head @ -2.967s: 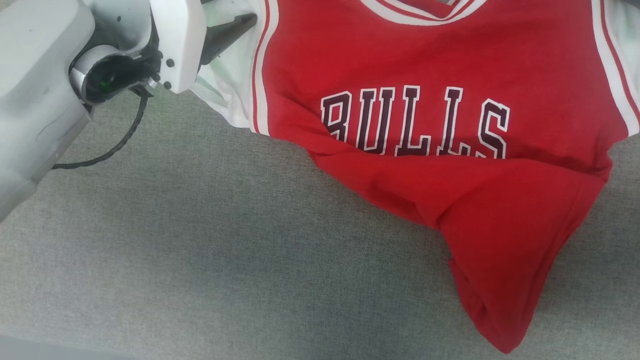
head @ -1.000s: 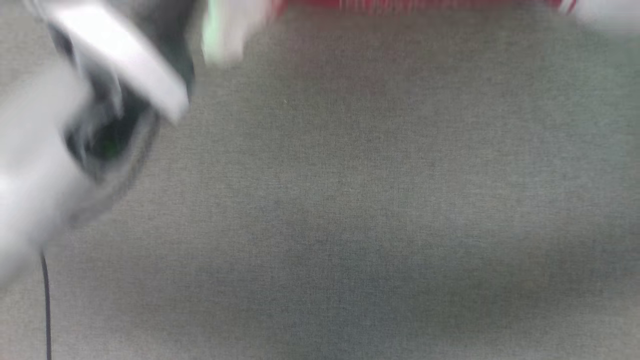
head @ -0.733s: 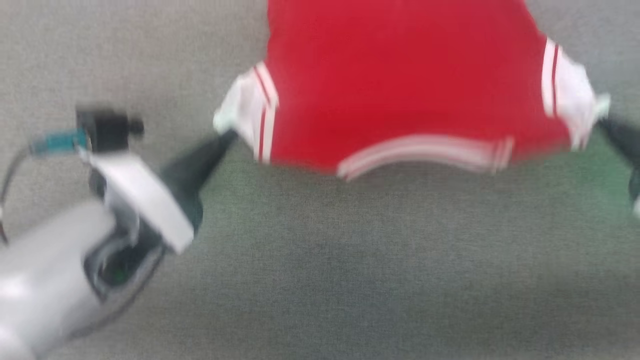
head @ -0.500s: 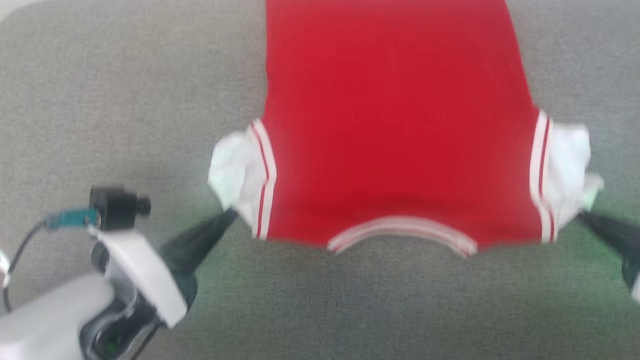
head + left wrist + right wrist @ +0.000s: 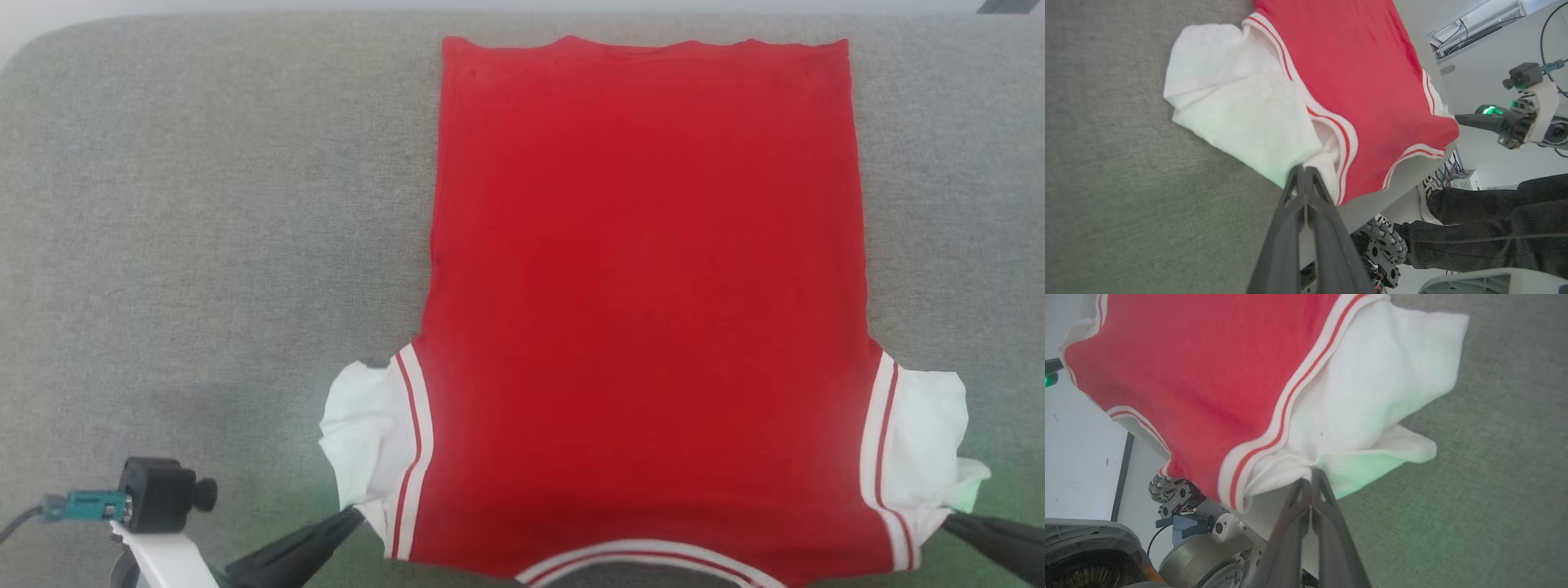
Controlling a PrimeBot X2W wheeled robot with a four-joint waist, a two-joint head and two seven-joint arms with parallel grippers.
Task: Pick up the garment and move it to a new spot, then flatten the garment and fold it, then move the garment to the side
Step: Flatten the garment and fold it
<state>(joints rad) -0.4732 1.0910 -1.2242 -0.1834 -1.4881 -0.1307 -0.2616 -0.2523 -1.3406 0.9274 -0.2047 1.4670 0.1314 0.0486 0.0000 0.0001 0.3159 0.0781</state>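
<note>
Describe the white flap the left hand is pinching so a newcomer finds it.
On the grey cushion lies the garment, red and spread flat. At its near-left corner a plain white flap bulges past the striped trim, its tip in the left hand; the twin flap sits at the right hand.

Grey fabric-covered bench (image 5: 204, 245) w/ rounded far-left corner is carrying one red garment (image 5: 645, 286), lying spread flat, plain side up, hem twd far edge, white side panels sticking out at near corners.
</note>
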